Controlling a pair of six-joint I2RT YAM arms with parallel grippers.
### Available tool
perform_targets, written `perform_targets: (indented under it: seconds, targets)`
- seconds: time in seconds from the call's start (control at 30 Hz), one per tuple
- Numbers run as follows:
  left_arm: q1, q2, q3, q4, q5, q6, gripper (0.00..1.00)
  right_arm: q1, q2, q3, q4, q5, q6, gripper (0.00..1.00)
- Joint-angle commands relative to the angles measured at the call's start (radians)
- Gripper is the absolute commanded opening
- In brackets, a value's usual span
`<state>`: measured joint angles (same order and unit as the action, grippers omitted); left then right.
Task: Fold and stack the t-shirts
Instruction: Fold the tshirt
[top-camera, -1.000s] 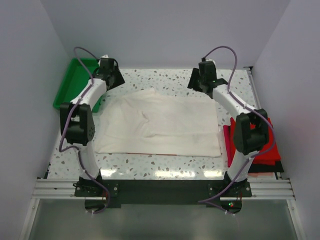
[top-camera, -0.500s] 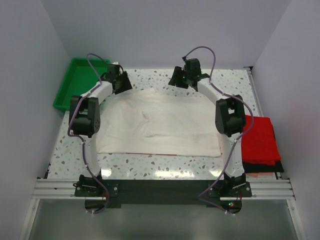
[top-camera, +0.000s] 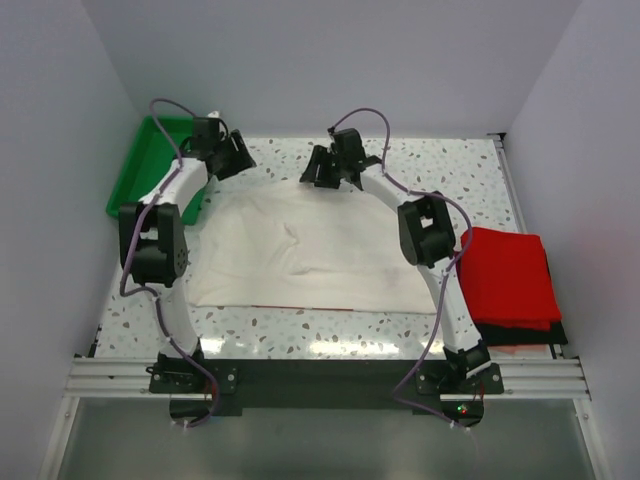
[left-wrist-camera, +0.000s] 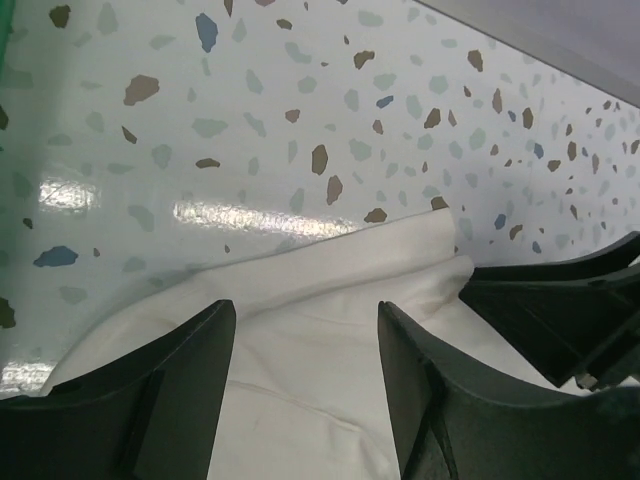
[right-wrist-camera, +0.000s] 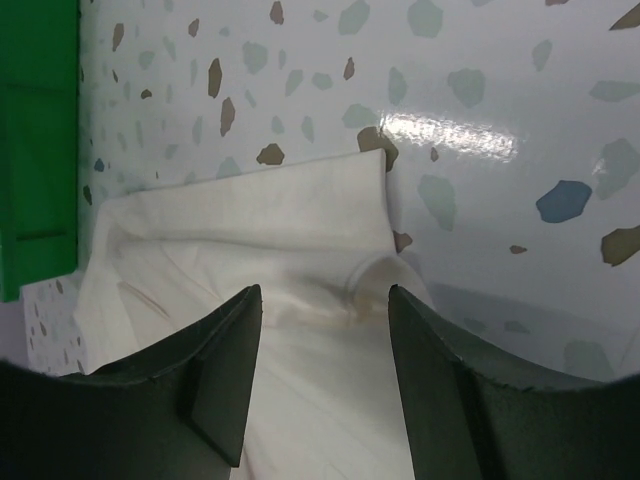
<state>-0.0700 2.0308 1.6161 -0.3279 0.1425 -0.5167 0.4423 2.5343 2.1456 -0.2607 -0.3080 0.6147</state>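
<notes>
A green tray (top-camera: 140, 178) of hard, glossy plastic sits at the far left corner of the tabletop (top-camera: 300, 330), which is a smooth, shiny slab speckled with brown, grey and blue chips. At the right edge, toward the near corner, folded red t-shirts (top-camera: 510, 280) lie in a neat rectangular pile on a black t-shirt (top-camera: 530, 338), of which only a dark strip shows along the near side. Lilac cables (top-camera: 165, 105) loop above both arms. The right arm (top-camera: 425, 235) reaches from its base across the right part of the spread cloth and hides some of it from above.

The off-white t-shirt (top-camera: 310, 250) lies flat over the middle of the tabletop – soft, matte cloth with shallow creases and a thin red line along its near hem. Its far edge is uneven, and in the right wrist view a small curved fold sits at it.

The left gripper (left-wrist-camera: 305, 318) hangs over the shirt's far left part, near the tray, its black jaws spread wide with nothing between them; the cloth lies beneath, its edge just beyond the fingertips. The right gripper (right-wrist-camera: 325, 300) hangs over the middle of the far edge – its jaws are likewise apart and hold nothing, with the curved fold just beyond the gap. We cannot tell whether the right gripper's fingertips touch the fabric.
</notes>
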Motion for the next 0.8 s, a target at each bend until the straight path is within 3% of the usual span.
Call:
perform_targets:
  seconds: [0.0,0.43,0.53,0.77]
  targets:
    - [0.032,-0.122,-0.034,-0.002,0.037,-0.011,0.64,0.009,0.02,0.04,0.057,-0.026,0.049,0.57]
    - [0.062,-0.204,-0.116,0.004,0.06,0.007,0.64,0.016,0.081,0.092,0.069,-0.009,0.105,0.53]
    - [0.064,-0.21,-0.127,0.012,0.065,0.007,0.64,0.016,0.092,0.095,0.098,-0.037,0.134,0.46]
    - [0.07,-0.216,-0.166,0.033,0.069,0.007,0.64,0.016,0.08,0.093,0.162,-0.066,0.172,0.08]
